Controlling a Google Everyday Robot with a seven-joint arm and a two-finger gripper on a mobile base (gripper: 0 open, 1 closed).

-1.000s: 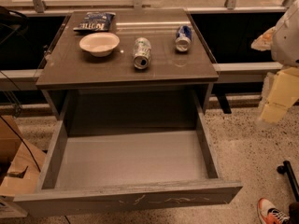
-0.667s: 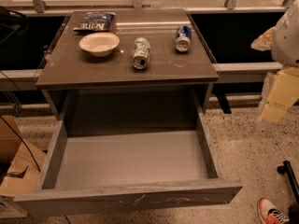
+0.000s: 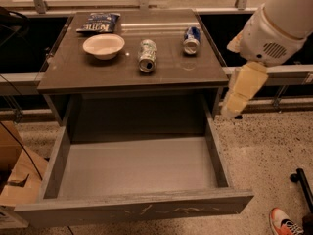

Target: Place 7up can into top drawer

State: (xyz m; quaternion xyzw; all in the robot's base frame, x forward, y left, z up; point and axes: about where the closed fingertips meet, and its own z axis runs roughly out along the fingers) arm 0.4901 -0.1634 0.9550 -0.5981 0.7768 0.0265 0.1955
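The 7up can (image 3: 147,56), silver and green, lies on its side on the brown tabletop, its shiny top facing me. The top drawer (image 3: 137,166) is pulled wide open below the table, its grey bottom bare and its scratched front panel (image 3: 142,211) nearest me. My gripper (image 3: 234,109) hangs at the lower end of the cream arm link, off the table's right edge, beside the drawer's right back corner and above tabletop height. It is well to the right of the can and holds nothing that I can see.
A white bowl (image 3: 103,46), a blue chip bag (image 3: 98,22) and a blue-and-silver can (image 3: 191,39) share the tabletop (image 3: 88,75). A cardboard box (image 3: 14,180) and cables stand left of the drawer. A shoe (image 3: 286,224) and a black caster (image 3: 298,176) are on the floor at right.
My arm has swung left, closer to the table's right edge. The cans, bowl, bag and drawer have not moved.
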